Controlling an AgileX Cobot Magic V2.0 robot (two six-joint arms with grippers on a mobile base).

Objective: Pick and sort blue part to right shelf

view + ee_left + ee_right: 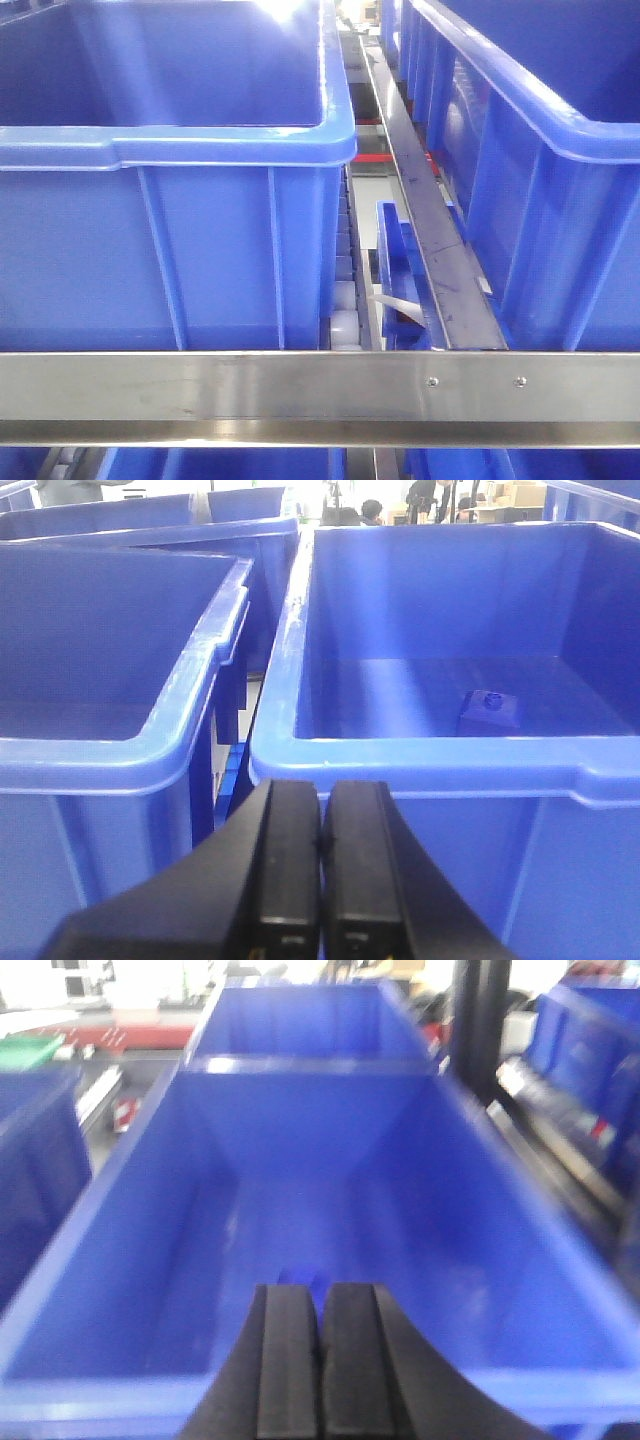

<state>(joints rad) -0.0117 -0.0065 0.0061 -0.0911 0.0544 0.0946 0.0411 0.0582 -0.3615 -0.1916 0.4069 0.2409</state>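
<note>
One blue part (489, 712) in crate (420, 755) beyond left gripper (321, 880).

Beyond the crates we see a bright, washed-out workshop. In the left wrist view, dim figures (372, 510) and pale cardboard boxes (510, 494) sit far back under strong light. In the right wrist view, a black upright post (482, 1022) rises on the right, a green plastic tray (28, 1052) lies at far left beside a red flat surface (140, 1032), all blurred.
</note>
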